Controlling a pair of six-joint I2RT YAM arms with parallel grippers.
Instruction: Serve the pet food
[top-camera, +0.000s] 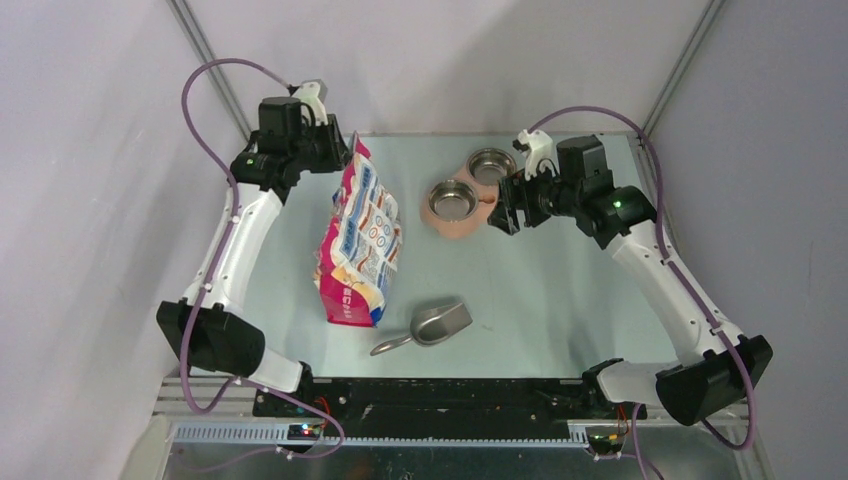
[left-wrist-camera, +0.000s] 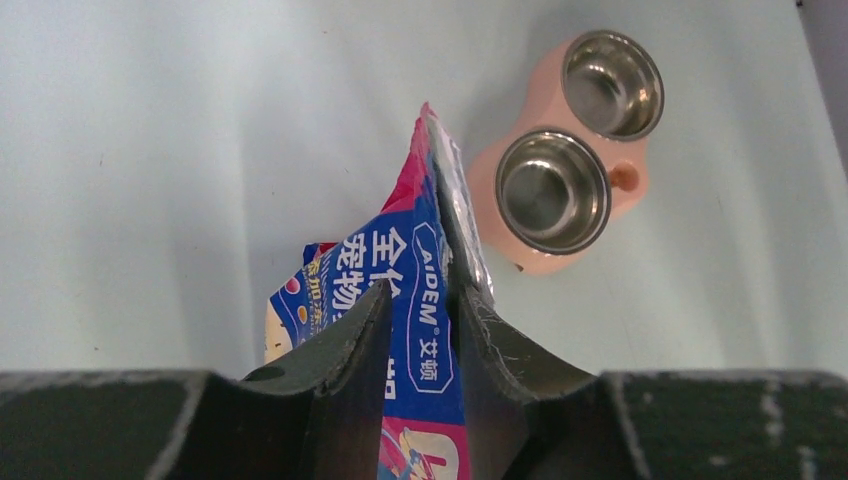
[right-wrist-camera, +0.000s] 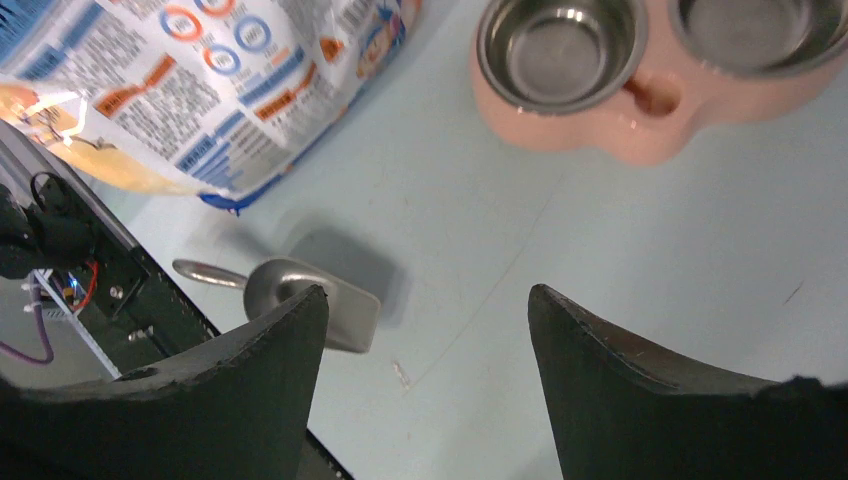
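The printed pink-white-blue bag stands on the table left of centre. My left gripper is shut on its top edge; in the left wrist view the bag sits pinched between the fingers. The pink double feeder holds two steel bowls, both showing no food inside. The grey metal scoop lies on the table near the front, also in the right wrist view. My right gripper is open and holds nothing, hovering beside the feeder. No kibble is in view.
The table's front edge with the black arm mounts runs just below the scoop. Grey walls close in the table on the left, back and right.
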